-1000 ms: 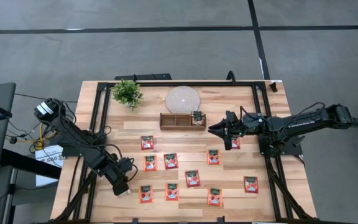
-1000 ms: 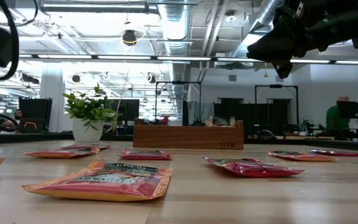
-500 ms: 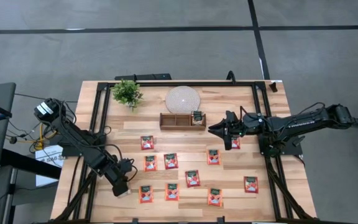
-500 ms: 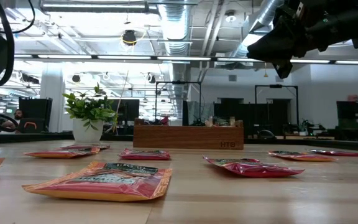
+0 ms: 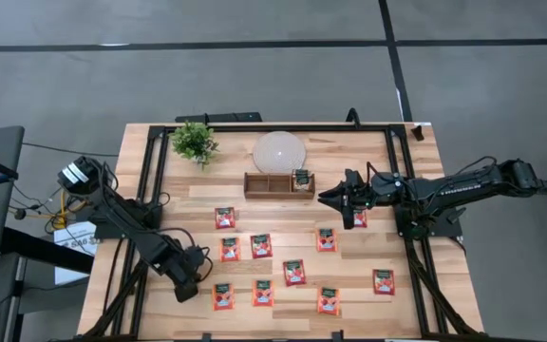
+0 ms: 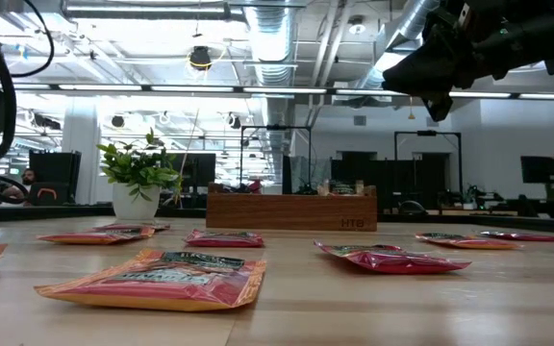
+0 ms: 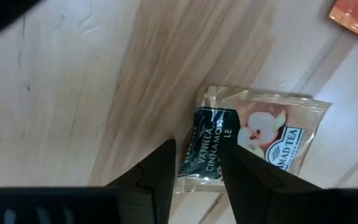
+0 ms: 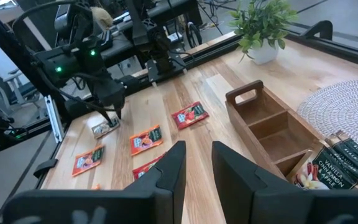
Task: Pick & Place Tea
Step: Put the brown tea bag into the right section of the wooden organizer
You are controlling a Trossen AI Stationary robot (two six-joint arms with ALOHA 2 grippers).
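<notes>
Several red-orange tea sachets (image 5: 261,245) lie flat on the wooden table (image 5: 368,152). A pale sachet with a dark green label (image 7: 247,140) lies flat near the table's near left corner. My left gripper (image 5: 186,285) stands over it, pointing down and open (image 7: 194,155), with one finger on either side of the sachet's label end. The right wrist view shows the same gripper (image 8: 112,113) above that sachet (image 8: 103,128). My right gripper (image 5: 335,199) hangs open (image 8: 197,163) above the table, right of the tray, and holds nothing. My left gripper comes at the pale sachet's dark-label end (image 7: 205,146) from above, pointing down, a finger on each side of it. The sachet lies flat on the table. I cannot tell whether the fingertips touch it.
A brown three-part wooden tray (image 5: 266,183) stands at mid-back, with dark-labelled sachets in its right compartment (image 8: 340,165). Behind it lies a round white disc (image 5: 279,150); a small potted plant (image 5: 195,142) stands at the back left. Black frame rails (image 5: 156,180) run along both sides.
My left gripper has sunk toward the pale sachet near the table's near left corner and now covers it in the high view. The sachet has stayed where it was. My right arm has kept still.
</notes>
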